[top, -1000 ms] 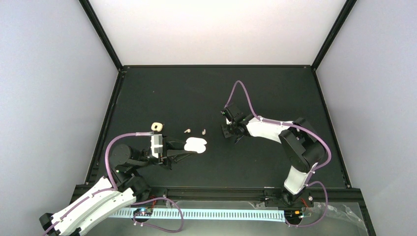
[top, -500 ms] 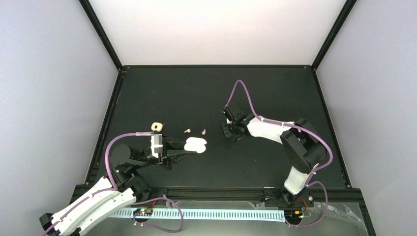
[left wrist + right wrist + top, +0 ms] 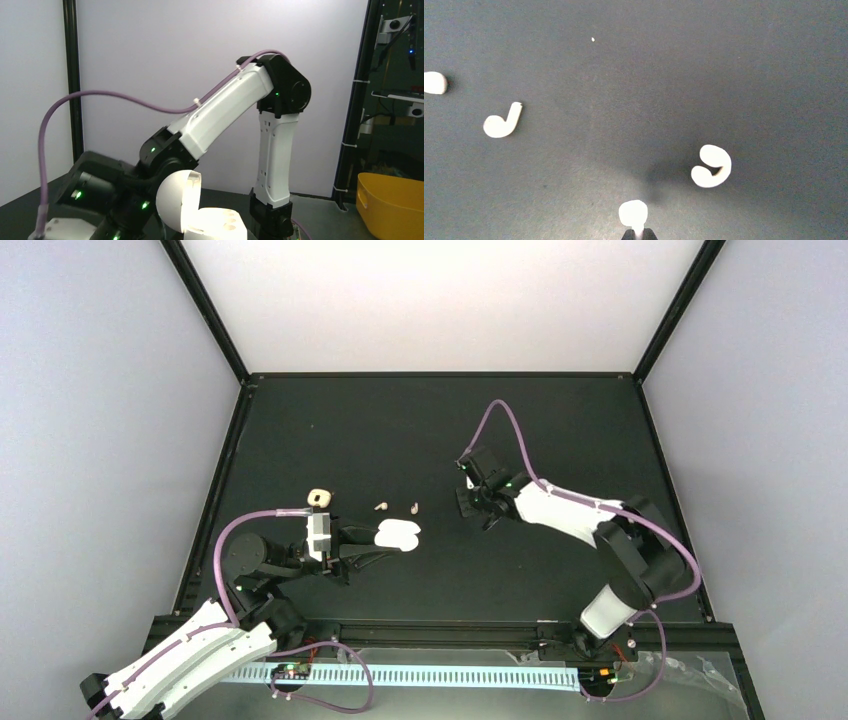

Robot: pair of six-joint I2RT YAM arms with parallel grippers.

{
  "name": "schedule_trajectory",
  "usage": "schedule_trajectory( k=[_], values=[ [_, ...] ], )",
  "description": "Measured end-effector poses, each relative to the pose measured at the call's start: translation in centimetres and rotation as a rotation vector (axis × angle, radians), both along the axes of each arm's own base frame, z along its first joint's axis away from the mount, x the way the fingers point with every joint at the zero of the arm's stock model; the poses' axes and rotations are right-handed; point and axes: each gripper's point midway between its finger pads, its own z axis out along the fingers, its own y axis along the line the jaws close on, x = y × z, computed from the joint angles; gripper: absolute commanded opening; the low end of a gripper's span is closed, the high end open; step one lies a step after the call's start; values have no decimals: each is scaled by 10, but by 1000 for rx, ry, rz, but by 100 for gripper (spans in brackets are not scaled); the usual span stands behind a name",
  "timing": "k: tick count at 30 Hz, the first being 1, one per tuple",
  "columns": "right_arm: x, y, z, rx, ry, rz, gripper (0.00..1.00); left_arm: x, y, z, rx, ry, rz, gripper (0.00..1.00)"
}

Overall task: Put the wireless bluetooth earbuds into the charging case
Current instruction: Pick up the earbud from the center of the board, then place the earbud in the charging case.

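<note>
While left pincer (image 3: 380, 543) clamps the case (image 3: 400, 534), right arm (image 3: 560, 512) stretched low, right pincer (image 3: 636, 234) seemingly pinching an earbud (image 3: 633, 212).

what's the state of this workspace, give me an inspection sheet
surface: black table, one pale speck
job's things: charging case open, lid up; held earbud; stemmed earbud and curled earbud lie loose
clutter: small beige piece, unclear what
grippers: left gripper shut on the charging case; right gripper shut on the held earbud
cables: purple cables arch off both arms, above the table
surroundings: pale enclosure walls; yellow bin
</note>
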Motion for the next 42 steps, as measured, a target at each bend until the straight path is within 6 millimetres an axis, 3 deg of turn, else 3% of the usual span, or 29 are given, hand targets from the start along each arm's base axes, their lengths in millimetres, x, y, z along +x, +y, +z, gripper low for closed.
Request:
schedule_trajectory(
  k=[8,12,15,20,23,26,33,42],
  values=[
    [-18,-8,68,111,-99,23,1,2,-1,-1,5,5,2,2],
    [-42,-4,112,218,-135,113,1,4,-3,-4,14,14,3,2],
    [-71,-3,158,310,-177,229,1,4,-3,-4,13,13,3,2],
    [-138,0,258,497,-324,502,1,3,-3,-3,10,4,2,2],
    [-176,-10,301,580,-405,624,1,3,-4,0,0,-8,-1,2],
    [-200,-16,334,621,-465,708,1,4,-7,1,-1,-13,-13,2],
    [-240,13,357,580,-464,919,1,8,-23,-9,44,6,-66,2],
    [-236,46,339,446,-477,949,1,5,-24,-3,45,-34,-79,2]
  ],
)
